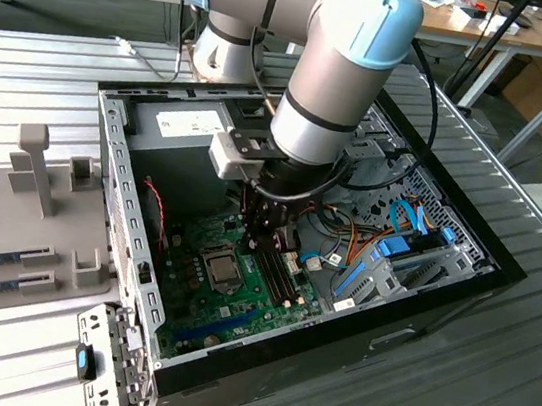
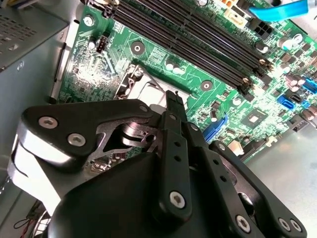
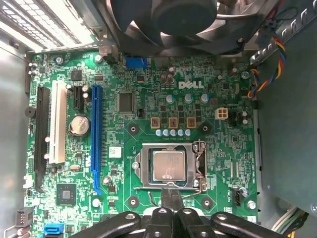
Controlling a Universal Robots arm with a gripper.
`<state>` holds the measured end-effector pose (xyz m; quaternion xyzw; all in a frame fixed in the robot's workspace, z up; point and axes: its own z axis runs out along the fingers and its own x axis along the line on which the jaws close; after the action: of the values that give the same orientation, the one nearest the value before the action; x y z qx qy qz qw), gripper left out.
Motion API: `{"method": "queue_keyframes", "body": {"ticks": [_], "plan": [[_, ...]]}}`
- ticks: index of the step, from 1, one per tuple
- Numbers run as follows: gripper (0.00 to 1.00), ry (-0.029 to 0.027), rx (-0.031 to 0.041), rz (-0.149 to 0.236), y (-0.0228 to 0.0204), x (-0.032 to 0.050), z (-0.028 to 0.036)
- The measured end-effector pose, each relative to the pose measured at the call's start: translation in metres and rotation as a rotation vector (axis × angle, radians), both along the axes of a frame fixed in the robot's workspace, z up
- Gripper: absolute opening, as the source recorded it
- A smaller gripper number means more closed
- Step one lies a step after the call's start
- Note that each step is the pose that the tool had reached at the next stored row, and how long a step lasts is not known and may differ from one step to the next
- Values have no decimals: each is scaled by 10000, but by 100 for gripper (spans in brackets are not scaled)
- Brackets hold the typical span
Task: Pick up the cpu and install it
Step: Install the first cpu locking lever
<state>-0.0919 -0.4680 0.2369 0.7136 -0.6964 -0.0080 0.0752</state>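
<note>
The gripper [image 3: 169,198] hangs just above the motherboard [image 3: 208,99], its fingers [image 2: 174,106] pressed together and holding nothing. Just beyond the fingertips, the cpu [image 3: 168,165] already sits flat in its socket [image 3: 141,168], silver top up, near the middle of the board. The socket's metal frame stands around the chip, but I cannot tell whether the retaining lever is latched. Farther off in the first wrist view are the blue expansion slot [image 3: 95,134] and the fan [image 3: 188,20] at the far edge of the case [image 1: 130,234]. My worry: the fingertips hover close to the socket edge, so any drift downward or sideways could scrape the chip, nudge it askew, or bend pins beneath it.
</note>
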Motion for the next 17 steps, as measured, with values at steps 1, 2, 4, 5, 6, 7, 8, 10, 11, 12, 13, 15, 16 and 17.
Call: {"method": "queue_keyframes", "body": {"ticks": [1, 2, 4, 5, 6, 7, 8, 10, 11, 12, 13, 15, 16, 17], "plan": [[11, -1, 2, -2, 1, -4, -4], [11, -1, 1, -3, -1, -19, -9], [11, -3, 1, -1, -13, -28, -16], [11, -4, 2, -2, -18, -29, -20], [11, -4, 2, -2, -24, -29, -24], [11, -4, 2, -3, -26, -29, -28], [11, -3, 0, -2, -27, -29, -28], [11, -2, -1, -1, -26, -29, -28], [11, -4, 1, -2, -21, -30, -29], [11, -11, 0, -2, -17, -32, -28], [11, -17, 1, -2, -15, -32, -27], [11, -36, 31, -2, -3, -33, -9], [11, -41, 62, -2, 4, -33, -3], [11, -44, 94, -2, 11, -33, 1]]}}
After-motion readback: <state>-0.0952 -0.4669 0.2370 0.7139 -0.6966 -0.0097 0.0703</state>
